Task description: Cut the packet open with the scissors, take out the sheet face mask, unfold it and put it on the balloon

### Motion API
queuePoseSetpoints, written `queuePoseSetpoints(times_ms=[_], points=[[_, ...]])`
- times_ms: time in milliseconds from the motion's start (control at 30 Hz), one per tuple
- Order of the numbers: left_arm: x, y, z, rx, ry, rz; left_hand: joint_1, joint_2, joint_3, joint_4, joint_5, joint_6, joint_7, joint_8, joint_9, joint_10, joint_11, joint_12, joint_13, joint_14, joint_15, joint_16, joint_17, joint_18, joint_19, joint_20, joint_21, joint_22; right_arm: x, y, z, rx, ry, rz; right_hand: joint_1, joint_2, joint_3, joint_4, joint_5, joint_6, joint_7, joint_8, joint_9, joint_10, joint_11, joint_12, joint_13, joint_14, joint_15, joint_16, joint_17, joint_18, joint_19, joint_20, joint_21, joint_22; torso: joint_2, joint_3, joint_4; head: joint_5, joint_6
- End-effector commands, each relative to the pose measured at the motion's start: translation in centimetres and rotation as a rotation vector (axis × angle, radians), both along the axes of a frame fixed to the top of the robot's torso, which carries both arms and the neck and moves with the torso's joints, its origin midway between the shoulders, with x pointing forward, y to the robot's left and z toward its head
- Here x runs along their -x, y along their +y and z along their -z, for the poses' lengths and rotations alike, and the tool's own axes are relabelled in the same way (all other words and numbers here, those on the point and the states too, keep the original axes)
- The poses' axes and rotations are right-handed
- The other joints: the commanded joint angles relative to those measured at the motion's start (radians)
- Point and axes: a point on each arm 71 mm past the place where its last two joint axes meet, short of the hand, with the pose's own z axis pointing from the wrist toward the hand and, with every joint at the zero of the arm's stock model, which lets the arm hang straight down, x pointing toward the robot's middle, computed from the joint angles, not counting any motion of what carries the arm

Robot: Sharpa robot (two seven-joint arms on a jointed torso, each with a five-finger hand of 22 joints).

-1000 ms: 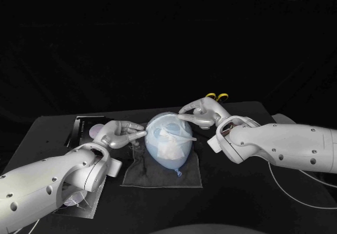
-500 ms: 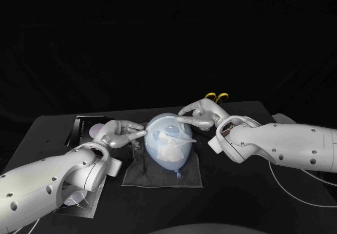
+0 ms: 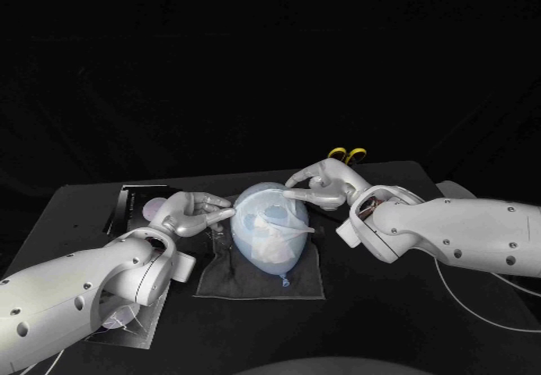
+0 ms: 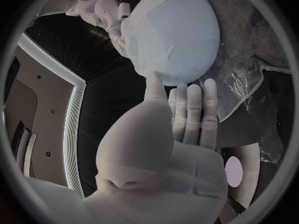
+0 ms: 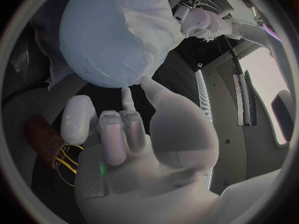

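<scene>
A pale blue balloon (image 3: 270, 228) lies on a dark grey cloth (image 3: 257, 281), with the white sheet mask (image 3: 274, 234) draped over its upper face. My left hand (image 3: 189, 212) is at the balloon's left side, and its thumb (image 4: 154, 87) touches the balloon (image 4: 174, 32) while the fingers lie straight beneath. My right hand (image 3: 323, 183) is at the far right end, thumb and a fingertip (image 5: 127, 95) against the balloon (image 5: 112, 35). Neither hand holds anything. The yellow-handled scissors (image 3: 347, 155) lie behind my right hand.
The cut packet (image 3: 141, 205) lies at the table's left, behind my left hand. Another clear wrapper (image 3: 119, 320) sits under my left forearm. A clear film (image 4: 243, 87) lies on the cloth (image 4: 249, 50) beside the balloon.
The mask's bunched white fold still lies on the balloon. My right hand has shifted slightly at the balloon's far end. My left hand stays where it was.
</scene>
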Motion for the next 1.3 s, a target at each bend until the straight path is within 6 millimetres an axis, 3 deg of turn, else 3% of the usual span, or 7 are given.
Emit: queuePoseSetpoints(times_ms=[33, 1300], points=[[0.0, -0.2, -0.2, 0.002, -0.005, 0.005, -0.002, 0.011, -0.007, -0.001, -0.004, -0.005, 0.003, 0.007, 0.001, -0.009, -0.001, 0.009, 0.002, -0.003, -0.001, 0.006, -0.002, 0.019, -0.005, 0.001, 0.008, 0.002, 0.3, 0.4, -0.1, -0.009, -0.012, -0.056, 0.007, -0.001, -0.007, 0.002, 0.004, 0.007, 0.001, 0.004, -0.002, 0.12, 0.016, 0.004, 0.263, 0.104, 0.004, 0.005, 0.263, 0.021, -0.001, 0.006, -0.006, 0.002, 0.0, -0.0001, -0.0001, -0.001, 0.0], [0.1, -0.8, 0.0, 0.002, 0.019, 0.031, -0.013, 0.014, -0.022, -0.001, -0.004, -0.021, 0.008, 0.01, -0.002, -0.053, 0.01, 0.015, 0.0, -0.038, 0.01, -0.004, -0.016, 0.017, -0.037, 0.009, 0.006, 0.005, 0.9, -0.9, -0.8, -0.018, -0.059, -0.103, 0.023, -0.006, -0.073, 0.041, 0.005, -0.011, 0.008, -0.013, -0.021, 0.12, 0.022, 0.004, 0.263, 0.104, 0.009, 0.005, 0.263, 0.026, -0.024, 0.01, -0.034, -0.014, 0.0, 0.0001, 0.0, -0.006, -0.003]])
